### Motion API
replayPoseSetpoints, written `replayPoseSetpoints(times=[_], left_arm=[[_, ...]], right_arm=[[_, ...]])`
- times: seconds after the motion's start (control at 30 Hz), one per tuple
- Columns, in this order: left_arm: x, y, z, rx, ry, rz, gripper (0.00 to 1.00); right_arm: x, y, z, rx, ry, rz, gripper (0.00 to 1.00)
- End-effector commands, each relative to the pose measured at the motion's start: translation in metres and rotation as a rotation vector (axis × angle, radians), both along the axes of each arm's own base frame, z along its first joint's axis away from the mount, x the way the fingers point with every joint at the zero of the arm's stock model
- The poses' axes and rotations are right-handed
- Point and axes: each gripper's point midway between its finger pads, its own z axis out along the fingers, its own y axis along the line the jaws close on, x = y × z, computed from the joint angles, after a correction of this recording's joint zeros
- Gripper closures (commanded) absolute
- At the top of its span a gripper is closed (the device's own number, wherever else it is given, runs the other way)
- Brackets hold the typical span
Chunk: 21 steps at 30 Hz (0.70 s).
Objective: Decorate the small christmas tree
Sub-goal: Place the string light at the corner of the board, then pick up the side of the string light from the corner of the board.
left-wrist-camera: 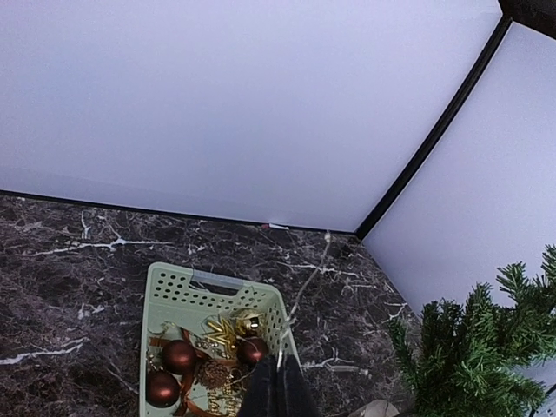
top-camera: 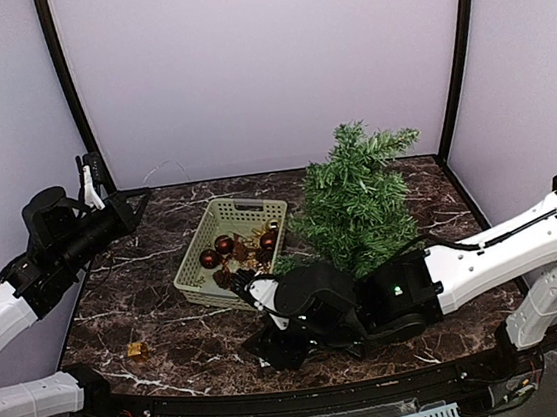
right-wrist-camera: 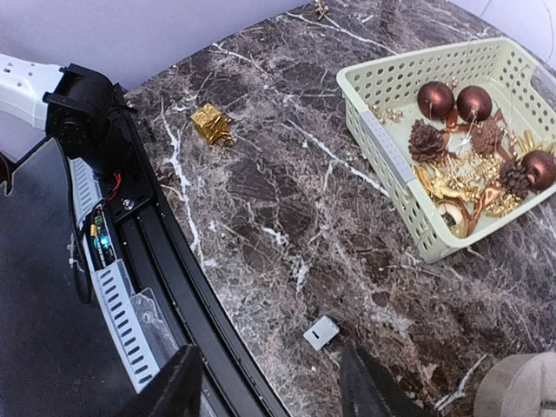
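— Starting left: finger state?
— Left gripper is raised, fingers apparently pressed together. Right gripper is spread, low over the table.
— Tree?
— Tree stands back right, at 3 o'clock from the left fingers and 1 o'clock from the right. Right arm nearer. Upright, long axis vertical, tip toward 12.
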Motion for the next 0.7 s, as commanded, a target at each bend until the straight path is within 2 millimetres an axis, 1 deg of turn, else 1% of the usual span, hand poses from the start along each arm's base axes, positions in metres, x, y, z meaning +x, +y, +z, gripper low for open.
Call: replayPoseSetpoints(times=[0.0,0.1,0.13,0.2,0.3,0.47,0.57,0.67], left_arm=[[0.000,0.020,0.027,-0.034,-0.066,0.100,1.00],[-0.002,0.022,0.030,-0.033,-0.075,0.105,1.00],[-0.002,0.022,0.031,-0.030,-0.076,0.104,1.00],[-0.002,0.022,0.031,-0.024,-0.075,0.103,1.00],[-0.003,0.025,0.030,-0.014,-0.074,0.114,1.00],[-0.005,0.028,0.029,-0.007,-0.075,0.124,1.00],[-0.005,0.027,0.028,-0.006,-0.073,0.118,1.00],[-0.006,0.025,0.028,-0.008,-0.075,0.104,1.00]], right_arm=[[0.000,0.025,0.019,0.063,-0.044,-0.036,0.39],[0.008,0.032,0.004,0.008,-0.052,-0.094,0.39],[0.010,0.036,-0.005,-0.018,-0.052,-0.109,0.39],[0.015,0.042,-0.013,-0.050,-0.048,-0.146,0.39],[0.022,0.044,-0.033,-0.127,-0.033,-0.218,0.41],[0.037,0.035,-0.068,-0.233,0.018,-0.312,0.43],[0.045,0.029,-0.084,-0.252,0.070,-0.357,0.45],[0.057,0.022,-0.096,-0.263,0.086,-0.400,0.46]])
